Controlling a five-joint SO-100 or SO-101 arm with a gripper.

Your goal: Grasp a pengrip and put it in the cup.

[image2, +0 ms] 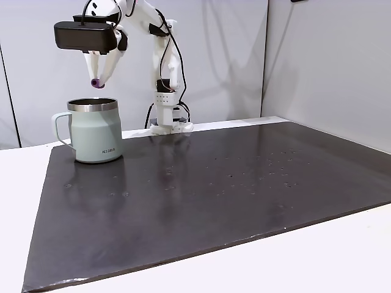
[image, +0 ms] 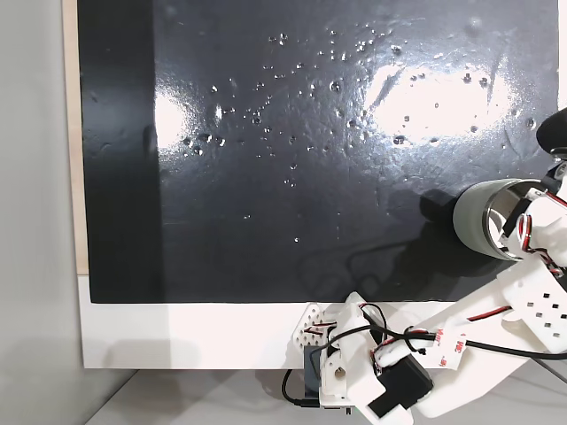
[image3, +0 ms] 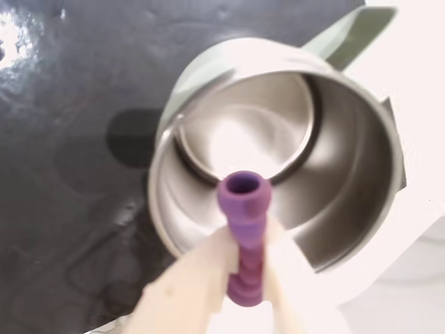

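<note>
Gripper [image2: 96, 81] closed on the purple ribbed pengrip [image3: 243, 236], pinched between both fingers [image3: 191, 278] and pointing down above the open mouth of the grey-green cup [image2: 95, 137], which stands upright on the black mat [image2: 244, 183] with its handle [image2: 59, 128] left in that fixed view.

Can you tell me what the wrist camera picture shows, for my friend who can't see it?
A small purple pengrip is pinched between the white fingers of the gripper, held right above the open cup. The cup is shiny steel inside and stands on a dark mat.
</note>
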